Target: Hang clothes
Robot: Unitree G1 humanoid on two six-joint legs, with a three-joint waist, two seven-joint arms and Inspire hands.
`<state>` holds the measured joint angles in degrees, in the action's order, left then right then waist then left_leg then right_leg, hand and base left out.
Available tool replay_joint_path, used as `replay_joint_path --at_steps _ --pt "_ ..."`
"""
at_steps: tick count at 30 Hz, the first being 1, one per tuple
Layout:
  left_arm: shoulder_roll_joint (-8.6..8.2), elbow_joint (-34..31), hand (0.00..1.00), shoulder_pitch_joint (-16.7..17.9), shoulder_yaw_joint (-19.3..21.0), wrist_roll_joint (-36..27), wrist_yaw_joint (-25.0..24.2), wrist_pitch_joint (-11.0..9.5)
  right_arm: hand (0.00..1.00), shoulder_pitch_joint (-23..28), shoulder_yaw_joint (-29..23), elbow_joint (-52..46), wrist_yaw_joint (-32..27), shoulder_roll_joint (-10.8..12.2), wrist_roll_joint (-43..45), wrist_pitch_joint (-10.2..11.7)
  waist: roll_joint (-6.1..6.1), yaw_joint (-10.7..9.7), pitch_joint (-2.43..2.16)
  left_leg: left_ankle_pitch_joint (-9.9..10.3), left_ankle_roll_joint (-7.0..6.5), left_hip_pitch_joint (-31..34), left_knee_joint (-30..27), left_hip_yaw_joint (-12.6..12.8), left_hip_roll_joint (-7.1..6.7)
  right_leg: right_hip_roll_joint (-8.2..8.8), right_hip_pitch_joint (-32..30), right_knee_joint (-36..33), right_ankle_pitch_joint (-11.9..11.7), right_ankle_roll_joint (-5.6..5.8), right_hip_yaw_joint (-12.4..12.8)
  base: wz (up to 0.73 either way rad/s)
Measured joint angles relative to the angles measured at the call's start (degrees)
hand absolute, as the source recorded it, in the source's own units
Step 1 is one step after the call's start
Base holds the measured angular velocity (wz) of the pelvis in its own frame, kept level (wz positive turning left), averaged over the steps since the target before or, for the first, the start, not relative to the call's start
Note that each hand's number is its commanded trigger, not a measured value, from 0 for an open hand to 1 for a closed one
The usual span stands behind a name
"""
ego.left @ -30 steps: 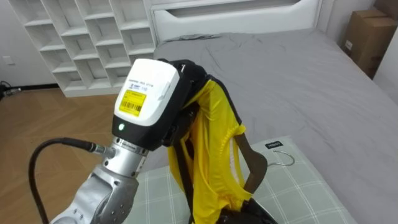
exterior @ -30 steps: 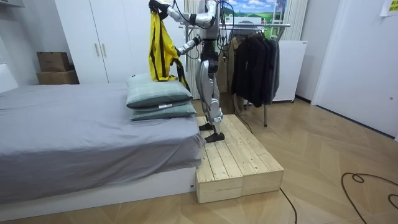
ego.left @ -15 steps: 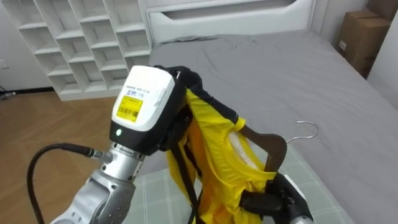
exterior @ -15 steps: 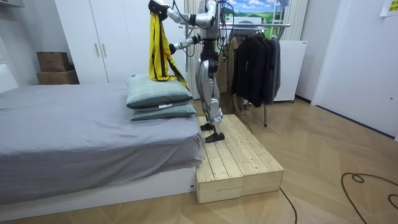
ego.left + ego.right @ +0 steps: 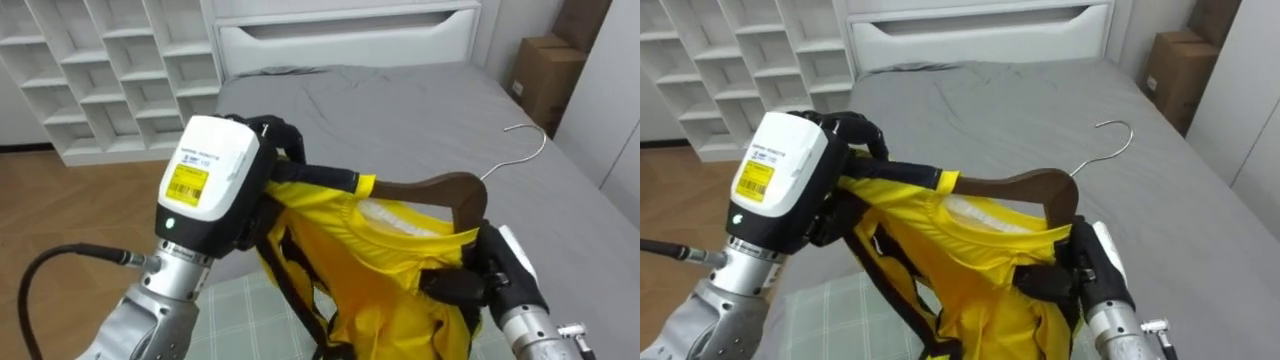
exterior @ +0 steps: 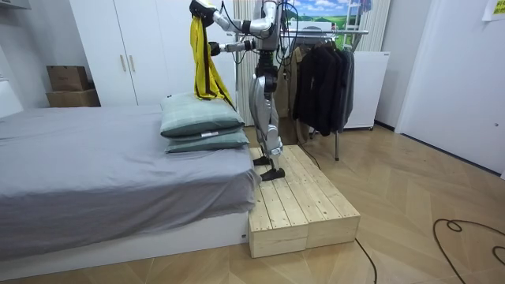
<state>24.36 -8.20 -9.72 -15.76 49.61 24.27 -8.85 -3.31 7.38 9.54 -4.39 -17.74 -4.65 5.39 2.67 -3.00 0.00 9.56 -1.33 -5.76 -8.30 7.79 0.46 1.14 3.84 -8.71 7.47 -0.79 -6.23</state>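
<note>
above the bed [image 5: 400, 110], the yellow shirt [image 5: 385, 265] hangs with the wooden hanger [image 5: 440, 190] part way inside its neck. the left hand [image 5: 270, 140] has its fingers curled round the shoulder, and the right hand [image 5: 490, 275] clamps its fingers on the hanger's end and the cloth there. if the collar snags or either grip loosens, the shirt may slide off onto the bed.

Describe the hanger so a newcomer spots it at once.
Above the grey bed, the robot's left hand and right hand hold up a yellow garment. The hanger sits in its neck: dark brown wood with a silver wire hook.
</note>
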Motion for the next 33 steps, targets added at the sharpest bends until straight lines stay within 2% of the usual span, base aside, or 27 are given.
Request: replay_joint_path --at_steps 2,9,11,19,22,25,27,30,33 --pt "1.14 -1.60 1.00 0.00 0.24 -0.05 -0.07 0.19 1.00 -0.02 -0.29 -2.15 -0.03 -0.53 0.79 0.00 0.00 -0.20 0.00 0.00 0.00 -0.09 0.01 0.06 0.05 -0.06 0.01 0.03 0.00 -0.01 0.10 0.00" --pt "1.31 -2.33 1.00 -0.02 1.13 0.07 -0.10 0.15 1.00 -0.47 -1.25 -4.79 0.25 -1.43 2.15 -0.03 -0.16 -0.67 0.12 0.00 0.00 -0.52 0.10 0.21 0.23 -0.17 0.20 -0.13 -0.03 -0.06 0.08 0.00" --pt "1.31 -2.30 1.00 -0.02 1.18 -0.12 -0.01 0.17 1.00 -1.71 -1.56 -4.92 0.21 -1.69 5.66 -0.03 -0.38 -1.44 0.27 0.00 0.00 -0.53 0.10 0.21 0.19 -0.14 0.21 -0.11 -0.03 -0.06 0.05 0.00" --pt "0.49 -1.14 1.00 1.31 2.16 -0.48 -0.38 0.10 1.00 -2.44 -4.36 -10.07 0.24 -1.89 18.19 -0.03 -1.02 -1.26 0.68 0.00 0.00 -0.50 0.27 0.88 0.23 -0.25 -0.20 -0.02 -0.04 -0.07 0.63 -0.04" --pt "-0.38 -1.18 1.00 1.98 3.40 -0.55 -0.83 0.11 1.00 -2.44 -4.60 -12.87 0.19 -1.89 21.35 -0.04 -1.04 -1.12 0.64 0.00 0.00 0.12 0.28 0.93 0.18 -0.35 -0.89 -0.08 -0.06 -0.08 0.66 0.00" --pt "-0.84 -1.22 1.00 4.63 4.38 -0.57 -0.88 0.07 1.00 -2.27 -4.39 -14.25 0.46 -1.89 24.71 -0.04 -1.22 -1.17 0.53 0.00 0.00 0.12 0.29 0.96 0.19 -0.40 -0.87 -0.12 -0.08 -0.11 0.51 0.00" --pt "-1.20 -1.17 1.00 5.72 4.38 -0.56 -1.19 0.07 1.00 -2.27 -4.37 -14.62 0.51 -1.89 26.13 -0.04 -1.54 -1.22 0.51 0.00 0.00 0.14 0.31 0.96 0.19 -0.39 -0.87 -0.11 -0.08 -0.11 0.40 0.00" --pt "-1.22 -1.13 1.00 7.59 4.39 -0.55 -1.19 0.06 1.00 -2.26 -4.14 -14.63 0.84 -1.89 27.46 -0.04 -2.30 -0.98 0.13 0.00 0.00 0.10 0.32 0.83 0.28 -0.36 -0.77 -0.13 -0.08 -0.11 0.18 0.00" --pt "-1.20 -0.74 1.00 8.59 4.40 -1.24 -1.19 -0.29 1.00 -2.26 -4.14 -14.64 0.67 -1.89 29.24 0.02 -3.07 -0.74 0.08 0.00 0.00 0.05 0.42 0.85 0.39 -0.34 -0.71 -0.19 -0.10 -0.13 0.35 0.01"
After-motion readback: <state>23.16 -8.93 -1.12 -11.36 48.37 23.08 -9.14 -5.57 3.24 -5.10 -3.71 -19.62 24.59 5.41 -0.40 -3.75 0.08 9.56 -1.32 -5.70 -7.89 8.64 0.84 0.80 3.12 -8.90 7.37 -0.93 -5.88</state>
